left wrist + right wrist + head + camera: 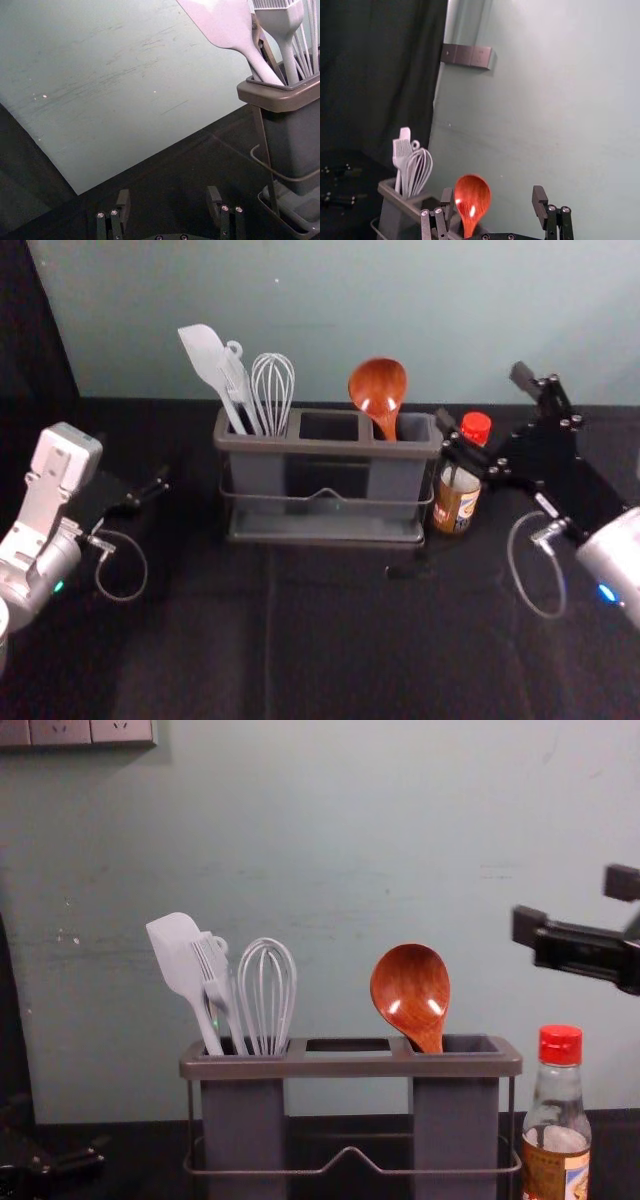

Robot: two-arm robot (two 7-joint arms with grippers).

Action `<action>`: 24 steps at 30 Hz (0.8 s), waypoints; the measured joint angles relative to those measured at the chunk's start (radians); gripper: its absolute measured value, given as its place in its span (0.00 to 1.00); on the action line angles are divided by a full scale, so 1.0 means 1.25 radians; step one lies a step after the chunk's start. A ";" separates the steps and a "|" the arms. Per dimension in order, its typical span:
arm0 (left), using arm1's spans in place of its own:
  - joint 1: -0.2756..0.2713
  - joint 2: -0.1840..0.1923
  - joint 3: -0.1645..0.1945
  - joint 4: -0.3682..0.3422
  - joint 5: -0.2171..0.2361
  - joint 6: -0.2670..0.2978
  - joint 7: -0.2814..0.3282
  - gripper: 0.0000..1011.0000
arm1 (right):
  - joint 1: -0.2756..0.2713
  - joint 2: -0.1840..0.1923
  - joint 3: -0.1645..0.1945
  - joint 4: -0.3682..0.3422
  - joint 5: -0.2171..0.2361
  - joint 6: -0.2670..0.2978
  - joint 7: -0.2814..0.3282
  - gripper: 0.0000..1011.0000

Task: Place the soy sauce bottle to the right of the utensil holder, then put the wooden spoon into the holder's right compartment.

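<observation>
Spoon held in right compartment of holder; bottle stood just right. Right pincer spread, higher than bottle; left pincer parked left, spread.

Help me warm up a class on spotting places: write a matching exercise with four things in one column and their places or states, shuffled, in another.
1. soy sauce bottle
2. wooden spoon
3. whisk
4. right gripper

A. in the left compartment
B. open, in the air
C. upright, right of the holder
D. in the right compartment

Pairs: 1-C, 2-D, 3-A, 4-B
</observation>
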 joint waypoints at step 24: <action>0.000 0.000 0.000 0.000 0.000 0.000 0.000 0.99 | -0.136 -0.056 0.067 0.101 0.001 -0.077 -0.024 0.99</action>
